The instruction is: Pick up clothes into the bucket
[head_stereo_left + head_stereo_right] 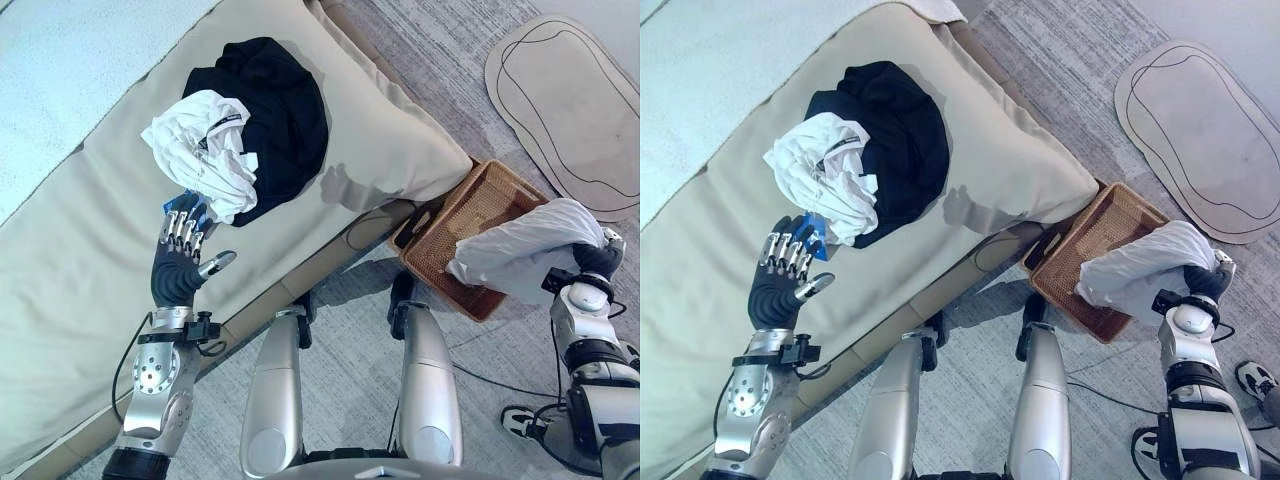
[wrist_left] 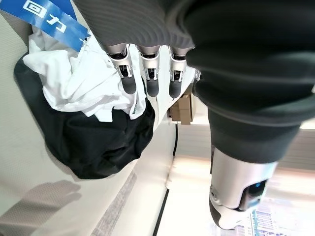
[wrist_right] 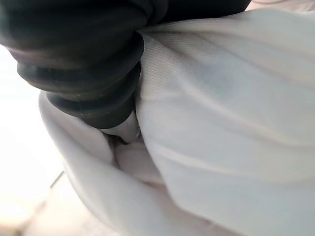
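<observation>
Beige bed (image 1: 90,260) at left carries black garment (image 1: 275,110) with crumpled white shirt (image 1: 205,150) on its near-left edge. Left hand (image 1: 180,262) beside shirt, fingers straight, released. Right hand (image 1: 598,262) grasps pale cloth (image 1: 525,250), draped over wicker basket (image 1: 470,215) on floor at right.

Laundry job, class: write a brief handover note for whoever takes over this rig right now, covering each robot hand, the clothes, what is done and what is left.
Left robot hand: open, fingers straight, at the near edge of the white garment on the bed.
Right robot hand: carries a pale garment draped over the wicker basket on the floor; its fingers are hidden in the cloth.
Done: nothing lies loose in the basket yet.
Left: release the pale garment, then move the white garment and the black garment under it.
</observation>
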Available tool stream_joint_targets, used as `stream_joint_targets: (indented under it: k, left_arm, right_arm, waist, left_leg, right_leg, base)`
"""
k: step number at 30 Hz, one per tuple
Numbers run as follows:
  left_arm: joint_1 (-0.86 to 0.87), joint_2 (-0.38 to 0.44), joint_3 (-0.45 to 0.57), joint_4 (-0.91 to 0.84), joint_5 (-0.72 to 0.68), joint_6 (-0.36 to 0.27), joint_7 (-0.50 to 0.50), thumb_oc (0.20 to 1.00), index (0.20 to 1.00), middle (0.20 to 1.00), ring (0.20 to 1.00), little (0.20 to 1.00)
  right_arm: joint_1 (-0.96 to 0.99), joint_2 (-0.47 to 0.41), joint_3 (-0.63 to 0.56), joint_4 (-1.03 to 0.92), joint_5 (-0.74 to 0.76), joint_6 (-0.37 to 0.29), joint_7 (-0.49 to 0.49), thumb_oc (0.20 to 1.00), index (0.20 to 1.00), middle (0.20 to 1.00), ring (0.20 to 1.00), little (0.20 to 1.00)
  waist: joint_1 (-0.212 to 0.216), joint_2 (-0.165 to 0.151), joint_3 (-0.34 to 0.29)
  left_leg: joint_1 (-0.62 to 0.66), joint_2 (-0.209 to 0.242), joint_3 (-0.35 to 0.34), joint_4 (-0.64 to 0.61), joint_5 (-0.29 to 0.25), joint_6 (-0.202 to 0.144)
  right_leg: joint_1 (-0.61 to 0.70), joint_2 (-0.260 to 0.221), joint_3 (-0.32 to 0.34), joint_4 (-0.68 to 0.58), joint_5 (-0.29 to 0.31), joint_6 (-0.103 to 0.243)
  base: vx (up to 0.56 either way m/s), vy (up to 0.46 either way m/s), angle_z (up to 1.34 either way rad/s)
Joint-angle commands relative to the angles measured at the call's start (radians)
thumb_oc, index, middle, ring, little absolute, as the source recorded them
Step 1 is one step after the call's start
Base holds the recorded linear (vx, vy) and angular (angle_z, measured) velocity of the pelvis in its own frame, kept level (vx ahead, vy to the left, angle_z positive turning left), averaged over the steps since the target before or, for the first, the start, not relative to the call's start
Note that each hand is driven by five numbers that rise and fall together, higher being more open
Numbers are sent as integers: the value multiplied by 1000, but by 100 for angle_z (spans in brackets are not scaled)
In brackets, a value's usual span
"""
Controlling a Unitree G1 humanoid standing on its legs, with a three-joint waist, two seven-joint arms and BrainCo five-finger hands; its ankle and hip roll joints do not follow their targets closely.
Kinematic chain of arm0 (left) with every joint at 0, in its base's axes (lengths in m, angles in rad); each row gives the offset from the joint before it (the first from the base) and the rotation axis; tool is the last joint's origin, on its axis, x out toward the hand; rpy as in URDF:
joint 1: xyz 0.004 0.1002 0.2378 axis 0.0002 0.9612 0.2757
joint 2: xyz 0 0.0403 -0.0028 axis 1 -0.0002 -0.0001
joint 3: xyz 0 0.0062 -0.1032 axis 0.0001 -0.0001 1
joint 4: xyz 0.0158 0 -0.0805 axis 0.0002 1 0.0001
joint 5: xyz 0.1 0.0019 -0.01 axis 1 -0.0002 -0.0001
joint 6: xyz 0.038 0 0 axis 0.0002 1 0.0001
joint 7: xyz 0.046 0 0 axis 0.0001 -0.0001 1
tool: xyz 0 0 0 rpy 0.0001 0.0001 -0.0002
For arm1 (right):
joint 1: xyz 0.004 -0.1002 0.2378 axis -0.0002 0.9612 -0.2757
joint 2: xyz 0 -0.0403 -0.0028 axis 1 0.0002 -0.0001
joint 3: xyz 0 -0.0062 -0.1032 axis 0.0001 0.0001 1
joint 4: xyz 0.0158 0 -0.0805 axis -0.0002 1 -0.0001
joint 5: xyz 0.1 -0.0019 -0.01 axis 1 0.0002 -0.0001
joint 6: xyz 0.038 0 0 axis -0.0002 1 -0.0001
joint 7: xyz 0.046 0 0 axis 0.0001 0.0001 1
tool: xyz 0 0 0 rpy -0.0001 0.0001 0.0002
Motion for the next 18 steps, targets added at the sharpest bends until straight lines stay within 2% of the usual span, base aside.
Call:
stream_joint_targets:
  k: [1, 8, 13, 18]
  left_arm:
    - [17, 15, -8, -55, -8, -57, 22, 1000, 1000, 1000, 1000, 1000]
    - [12, 13, -1, -52, -8, -58, 35, 1000, 1000, 1000, 1000, 1000]
    - [7, 14, 6, -49, -6, -50, 48, 1000, 1000, 1000, 1000, 1000]
    - [-2, 1, 13, -35, 0, -45, 59, 1000, 1000, 1000, 1000, 1000]
  right_arm:
    - [-26, -59, 17, 50, 29, -15, -17, 1000, 1000, 1000, 1000, 1000]
    - [-54, -63, 10, 131, 33, 8, -32, 1000, 1000, 1000, 1000, 1000]
    - [-99, -75, 31, 199, -3, 48, -56, 1000, 1000, 1000, 1000, 1000]
    - [-112, -61, 34, 199, -9, 55, -72, 1000, 1000, 1000, 1000, 1000]
  waist:
    - [-3, 14, -75]
    - [-2, 14, -83]
    - [-2, 11, -87]
    - [-7, 6, -87]
  left_leg:
    - [-13, -8, -12, -2, -13, 20]
    - [-4, -14, -15, -20, -9, 21]
    - [12, -15, -12, -40, -5, 21]
    - [32, -16, -9, -55, -1, 22]
  right_leg:
    - [48, -7, -3, -86, 80, 44]
    - [55, -8, -6, -100, 84, 47]
    - [69, -7, -5, -120, 97, 50]
    - [88, -7, -5, -137, 104, 53]
  base:
    - [0, 0, 0]
    - [4, 1, 3]
    - [0, 0, 0]
    - [1, 3, -1]
